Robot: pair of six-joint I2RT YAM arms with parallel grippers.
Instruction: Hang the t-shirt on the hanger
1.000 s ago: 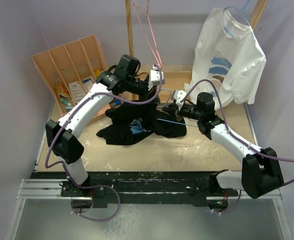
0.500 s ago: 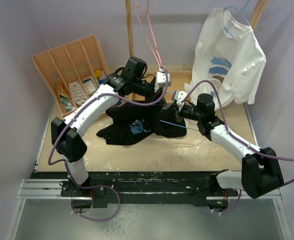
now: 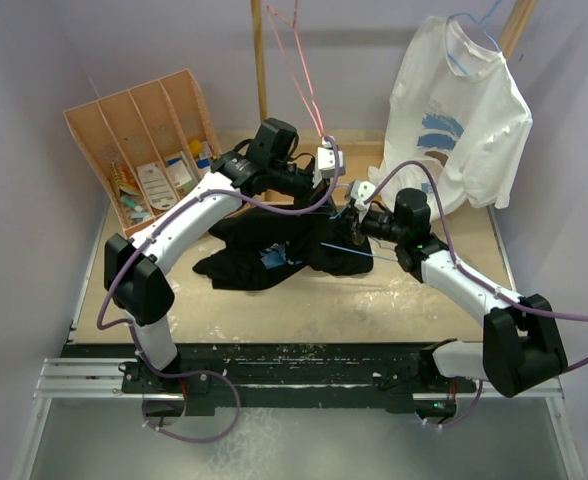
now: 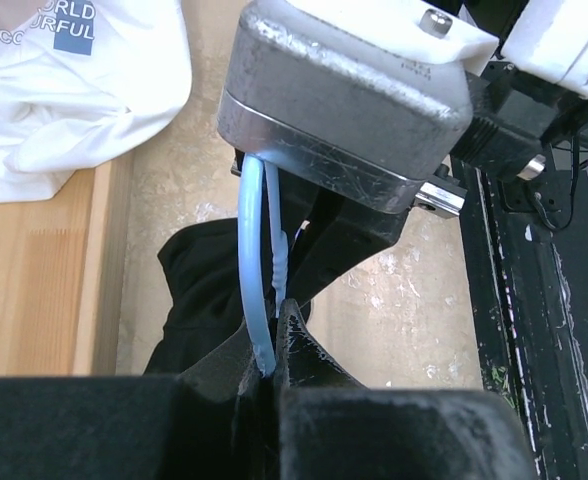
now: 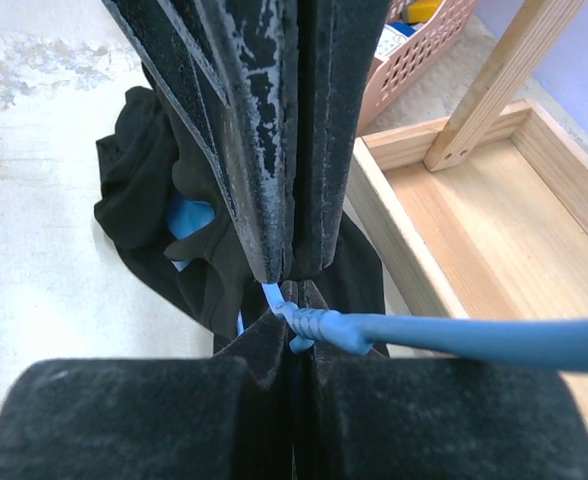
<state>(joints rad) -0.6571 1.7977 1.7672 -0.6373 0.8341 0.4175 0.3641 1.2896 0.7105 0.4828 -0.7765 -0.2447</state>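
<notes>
The black t-shirt (image 3: 254, 262) lies crumpled on the table under both grippers; it also shows in the left wrist view (image 4: 202, 290) and the right wrist view (image 5: 134, 205). The light-blue wire hanger (image 3: 352, 251) is held above it, one wire slanting down to the right. My left gripper (image 3: 336, 178) is shut on the hanger's hook wire (image 4: 255, 250), fingertips pinched (image 4: 274, 322). My right gripper (image 3: 354, 206) is shut on the hanger's twisted neck (image 5: 319, 325), fingertips closed (image 5: 296, 335). The two grippers meet tip to tip. Most of the hanger's triangle is hidden.
A wooden divided box (image 3: 139, 140) stands at the back left. A white t-shirt (image 3: 464, 110) hangs at the back right, and a pink-red hanger (image 3: 299, 70) hangs on the wooden post (image 3: 259, 60). A wooden tray (image 5: 494, 220) and a pink basket (image 5: 414, 50) lie behind.
My left arm has swung right and forward, bringing its gripper up against my right gripper at the hanger's top. The right arm and t-shirt have barely moved.
</notes>
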